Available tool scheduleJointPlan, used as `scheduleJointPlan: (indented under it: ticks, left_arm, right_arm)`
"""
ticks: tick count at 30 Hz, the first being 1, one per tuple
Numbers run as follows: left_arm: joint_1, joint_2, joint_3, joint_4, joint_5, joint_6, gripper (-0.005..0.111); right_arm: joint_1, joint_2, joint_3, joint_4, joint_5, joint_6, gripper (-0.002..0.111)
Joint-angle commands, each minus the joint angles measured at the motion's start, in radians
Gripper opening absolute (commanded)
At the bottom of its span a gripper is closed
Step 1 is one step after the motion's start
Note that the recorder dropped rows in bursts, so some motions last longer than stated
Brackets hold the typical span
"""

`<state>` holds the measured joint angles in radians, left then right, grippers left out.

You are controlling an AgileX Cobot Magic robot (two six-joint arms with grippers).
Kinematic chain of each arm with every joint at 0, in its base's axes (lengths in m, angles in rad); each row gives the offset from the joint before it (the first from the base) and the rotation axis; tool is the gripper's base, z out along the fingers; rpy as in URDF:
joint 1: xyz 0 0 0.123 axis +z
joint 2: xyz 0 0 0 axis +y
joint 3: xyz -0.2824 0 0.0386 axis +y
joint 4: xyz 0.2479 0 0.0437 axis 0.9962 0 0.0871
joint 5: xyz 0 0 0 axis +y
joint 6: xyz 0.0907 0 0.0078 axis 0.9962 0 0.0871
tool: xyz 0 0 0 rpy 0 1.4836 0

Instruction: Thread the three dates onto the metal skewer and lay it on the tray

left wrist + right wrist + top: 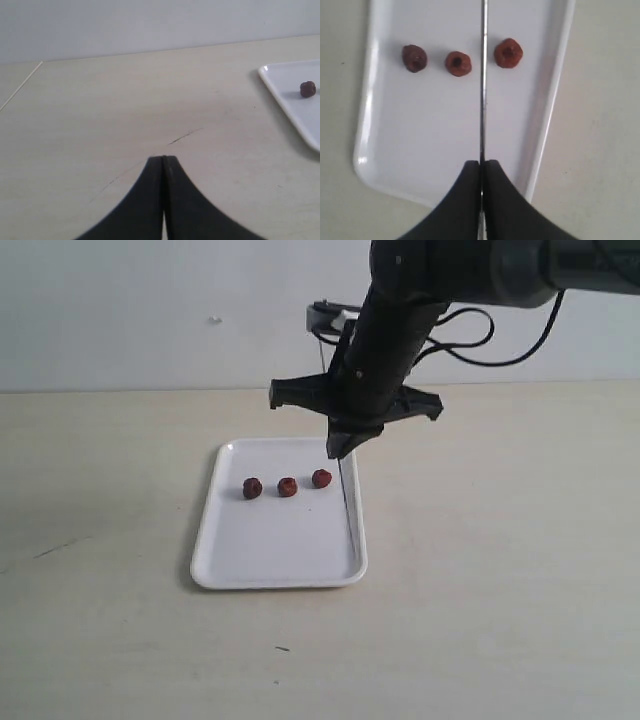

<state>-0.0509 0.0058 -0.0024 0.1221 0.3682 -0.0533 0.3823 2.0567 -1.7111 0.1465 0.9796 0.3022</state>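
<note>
**Skewer in the grip, dates not yet threaded**

I had the right gripper [340, 448] above the tray [207, 540], its jaws pressed together on the metal skewer [347, 502]. A long stretch of rod ran free below them, slanting down toward the tray's near rim. I judged that this hold left plenty of rod clear for piercing.

The three dates [287, 486] lay in a row on the tray, apart from one another, none on the rod. In the right wrist view the rod's line passed between the middle date and the one at the row's right end. Whether the tip touched the tray I could not tell.

The left gripper [163, 161] hung low over the table [100, 100], well apart from the tray, jaws closed on nothing — waiting, I judged, until a date needed steadying.
</note>
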Motion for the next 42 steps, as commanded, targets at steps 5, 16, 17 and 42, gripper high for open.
scheduleJointPlan:
  ticks: [5, 16, 17, 42]
  left_arm:
    - [0.002, -0.006, 0.002, 0.001, -0.004, -0.006, 0.0]
    - [0.002, -0.006, 0.002, 0.001, -0.004, -0.006, 0.0]
    - [0.002, -0.006, 0.002, 0.001, -0.004, -0.006, 0.0]
    - [0.002, 0.151, -0.314, -0.097, -0.98, 0.076, 0.0]
  right_arm:
    - [0.002, -0.185, 0.068, 0.146, 0.033, -0.459, 0.0]
    - [0.002, -0.336, 0.364, 0.464, -0.051, -0.702, 0.0]
    - [0.002, -0.346, 0.387, 0.489, -0.051, -0.735, 0.0]
    - [0.002, -0.521, 0.626, 0.5, -0.347, -0.988, 0.0]
